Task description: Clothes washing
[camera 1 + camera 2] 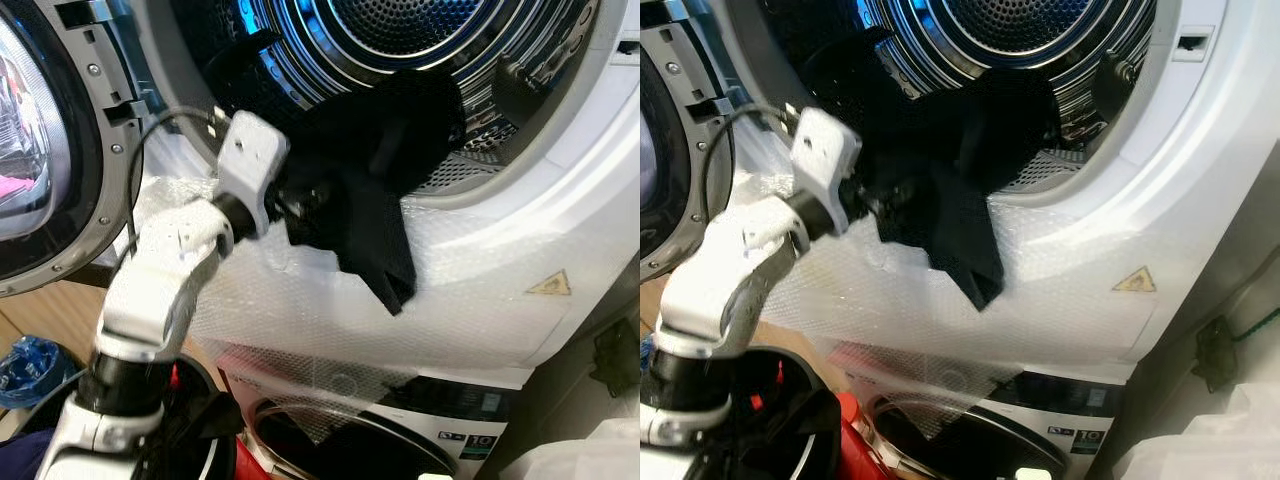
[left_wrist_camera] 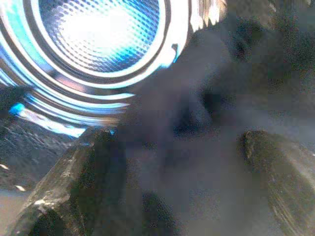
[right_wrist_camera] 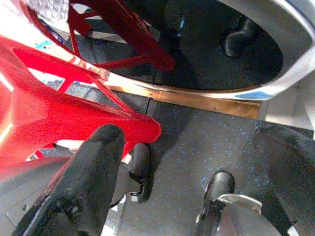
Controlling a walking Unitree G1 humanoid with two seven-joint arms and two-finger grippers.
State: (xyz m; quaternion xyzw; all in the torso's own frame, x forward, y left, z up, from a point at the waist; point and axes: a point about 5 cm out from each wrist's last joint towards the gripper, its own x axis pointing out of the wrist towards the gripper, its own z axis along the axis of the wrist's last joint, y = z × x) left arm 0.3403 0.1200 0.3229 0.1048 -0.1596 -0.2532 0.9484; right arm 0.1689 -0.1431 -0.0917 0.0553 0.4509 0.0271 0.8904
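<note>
A yellow triangular warning sticker [image 1: 549,284] sits on the white, bubble-wrapped front panel of the upper drum machine [image 1: 480,290]; its symbol is too small to make out. Below the dark control strip of the lower white washing machine [image 1: 455,405], a square badge [image 1: 481,442] bears the number "10", with a line of small white print beside it that cannot be read. No brand name is legible on either appliance.
</note>
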